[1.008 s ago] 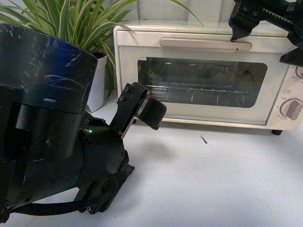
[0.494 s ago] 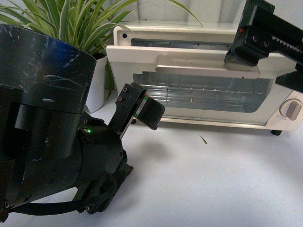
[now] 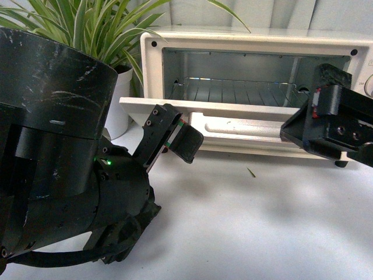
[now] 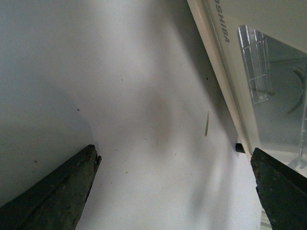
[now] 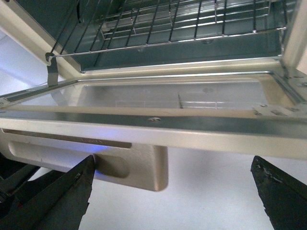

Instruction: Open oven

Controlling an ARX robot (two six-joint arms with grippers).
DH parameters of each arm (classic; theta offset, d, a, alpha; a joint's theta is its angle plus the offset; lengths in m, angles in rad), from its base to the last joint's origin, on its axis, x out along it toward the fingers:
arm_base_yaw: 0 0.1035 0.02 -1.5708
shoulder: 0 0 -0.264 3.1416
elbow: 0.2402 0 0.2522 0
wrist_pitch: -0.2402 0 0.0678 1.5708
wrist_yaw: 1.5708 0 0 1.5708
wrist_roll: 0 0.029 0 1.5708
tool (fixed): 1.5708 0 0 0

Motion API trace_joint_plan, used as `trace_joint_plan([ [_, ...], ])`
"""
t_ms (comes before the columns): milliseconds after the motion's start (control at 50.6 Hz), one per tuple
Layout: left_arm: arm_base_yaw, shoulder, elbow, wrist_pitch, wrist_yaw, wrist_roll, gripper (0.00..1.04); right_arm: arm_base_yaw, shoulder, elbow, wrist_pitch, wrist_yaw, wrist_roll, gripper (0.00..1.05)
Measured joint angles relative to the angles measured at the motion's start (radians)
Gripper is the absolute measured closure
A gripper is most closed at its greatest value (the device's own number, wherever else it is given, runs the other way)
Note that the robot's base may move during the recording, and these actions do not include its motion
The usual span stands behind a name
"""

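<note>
The cream-white oven (image 3: 256, 42) stands at the back of the white table. Its door (image 3: 175, 106) hangs down, nearly flat, and the wire rack (image 3: 233, 90) shows inside. The silver bar handle (image 3: 245, 125) is on the door's front edge. My right gripper (image 3: 298, 131) is open, just in front of the door's right end. In the right wrist view its jaws (image 5: 172, 191) stand wide apart below the door edge (image 5: 144, 127), with the handle's end (image 5: 120, 165) between them, the left jaw against it. My left gripper (image 3: 180, 137) is open and empty near the door's left end, over bare table (image 4: 175, 191).
A leafy plant (image 3: 87, 26) in a white pot (image 3: 119, 99) stands left of the oven. A small green leaf scrap (image 3: 250, 172) lies on the table in front. The oven's black foot (image 4: 240, 148) and lower front edge (image 4: 225, 72) show in the left wrist view.
The oven door has swung down from shut to mostly open. My right gripper came down with it from the handle's top. The left arm has not moved.
</note>
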Motion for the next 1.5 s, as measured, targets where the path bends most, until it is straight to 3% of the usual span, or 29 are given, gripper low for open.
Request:
trace_joint_plan([
  [257,0.0,-0.035,-0.025,-0.044,-0.048,0.142,0.07,-0.013,-0.159,-0.017,-0.057,-0.039,0.048,0.09],
  [771,-0.04,-0.047,-0.056,-0.068,-0.204,0.485,0.07,-0.128,-0.235,-0.1,-0.06,-0.101,0.087,0.09],
  [1502,-0.089,-0.026,-0.116,0.018,-0.414,1.089,0.07,-0.103,-0.25,-0.158,-0.045,-0.101,0.025,0.09],
])
